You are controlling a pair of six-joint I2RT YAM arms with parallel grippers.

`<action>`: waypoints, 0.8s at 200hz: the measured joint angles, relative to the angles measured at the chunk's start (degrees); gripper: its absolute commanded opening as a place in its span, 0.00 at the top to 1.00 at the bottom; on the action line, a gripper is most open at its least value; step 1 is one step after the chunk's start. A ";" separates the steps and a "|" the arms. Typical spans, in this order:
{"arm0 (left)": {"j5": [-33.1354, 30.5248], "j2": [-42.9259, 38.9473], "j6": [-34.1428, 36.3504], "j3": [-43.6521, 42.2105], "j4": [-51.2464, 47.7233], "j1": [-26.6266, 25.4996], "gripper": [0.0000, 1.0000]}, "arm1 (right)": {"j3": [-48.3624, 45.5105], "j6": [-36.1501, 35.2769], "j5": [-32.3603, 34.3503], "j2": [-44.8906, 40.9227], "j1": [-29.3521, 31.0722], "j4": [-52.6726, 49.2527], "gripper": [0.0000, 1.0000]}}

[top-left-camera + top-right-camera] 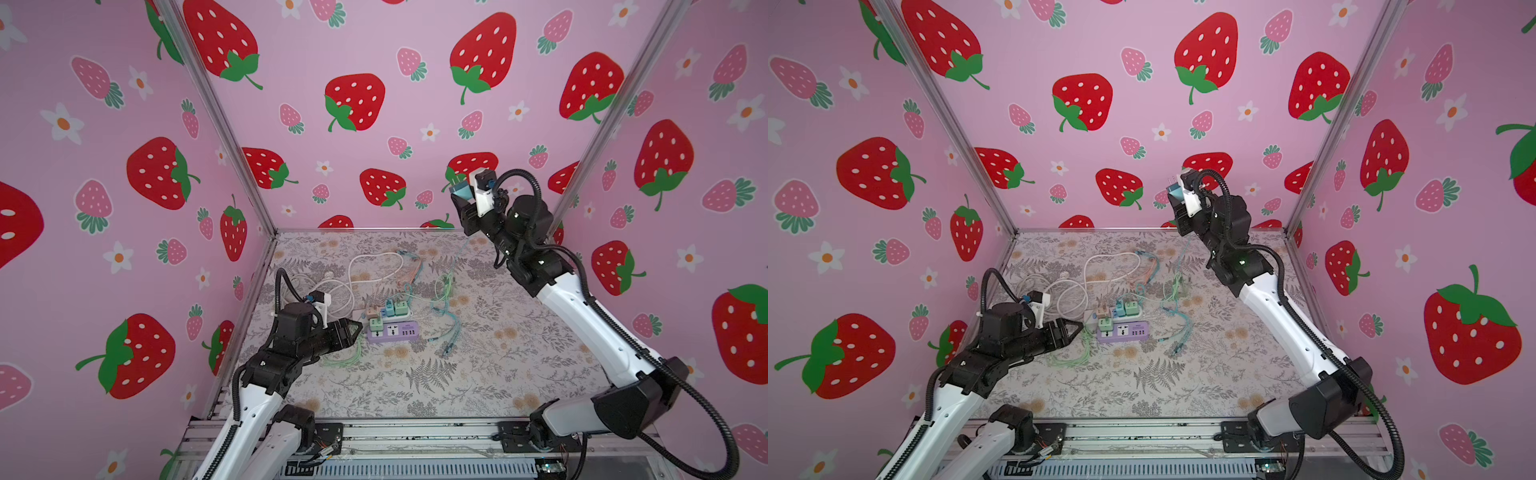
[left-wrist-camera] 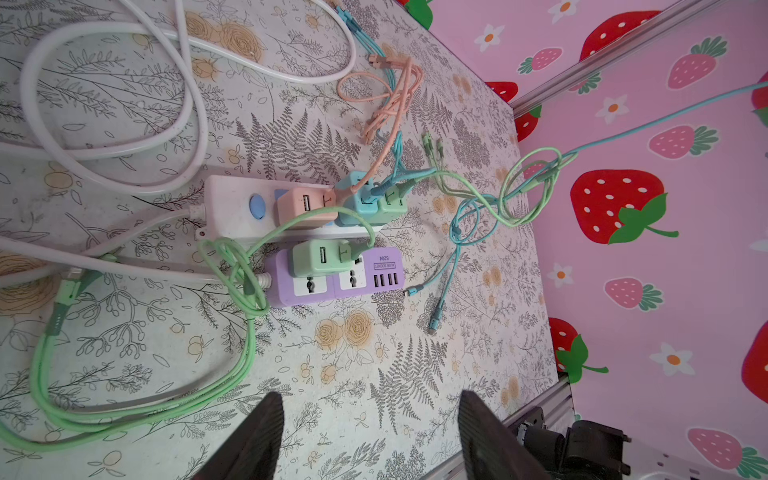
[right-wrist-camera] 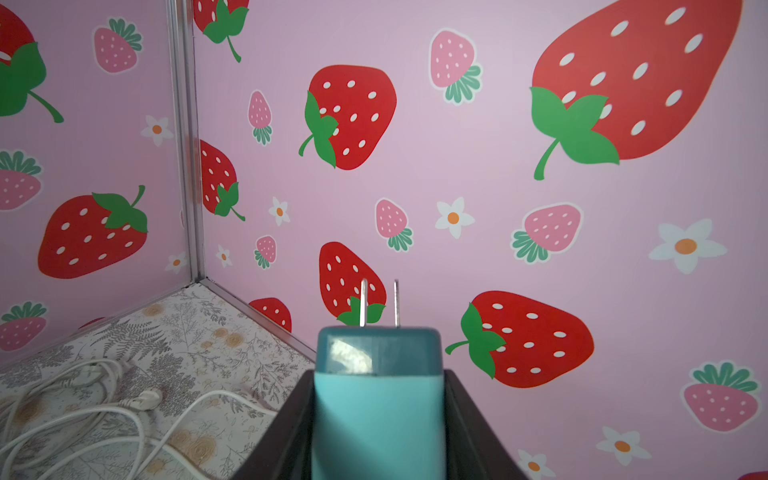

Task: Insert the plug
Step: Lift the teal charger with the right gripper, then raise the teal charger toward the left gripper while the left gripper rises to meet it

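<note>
Gripping the teal plug (image 3: 376,419) aloft, right hand (image 3: 379,376) clamped; left hand (image 2: 370,401) spread near purple strip (image 2: 280,291) holding one green adapter (image 2: 320,259).

Teal block plug (image 3: 378,357) with two flat metal prongs, clamped in the right gripper (image 3: 380,376) high in the air, prongs pointing at the back wall (image 3: 415,166). Purple power strip (image 2: 276,291) lies flat mid-table. Two of its white sockets are free and a green adapter (image 2: 320,259) sits in it.
</note>
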 measured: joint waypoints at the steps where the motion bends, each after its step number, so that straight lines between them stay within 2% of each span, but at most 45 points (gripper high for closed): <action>1: 0.02 -0.02 0.00 0.00 -0.02 0.00 0.31 | 0.00 -0.11 0.00 -0.15 0.00 0.09 0.77; 40: 2.58 0.20 0.04 0.00 0.39 0.02 0.32 | -0.24 -1.55 -0.13 -3.85 0.07 1.95 0.77; 75: 7.17 2.45 -0.13 0.44 4.28 -0.85 0.38 | -0.24 -2.84 -0.66 -5.86 0.22 2.47 0.77; 131: 6.97 13.40 1.97 9.22 9.38 -13.70 0.39 | -3.28 -3.85 -1.16 -7.87 0.22 2.25 0.77; 160: 5.60 17.81 3.02 11.98 11.10 -17.55 0.38 | -4.35 -4.96 -0.50 -9.27 0.22 2.05 0.77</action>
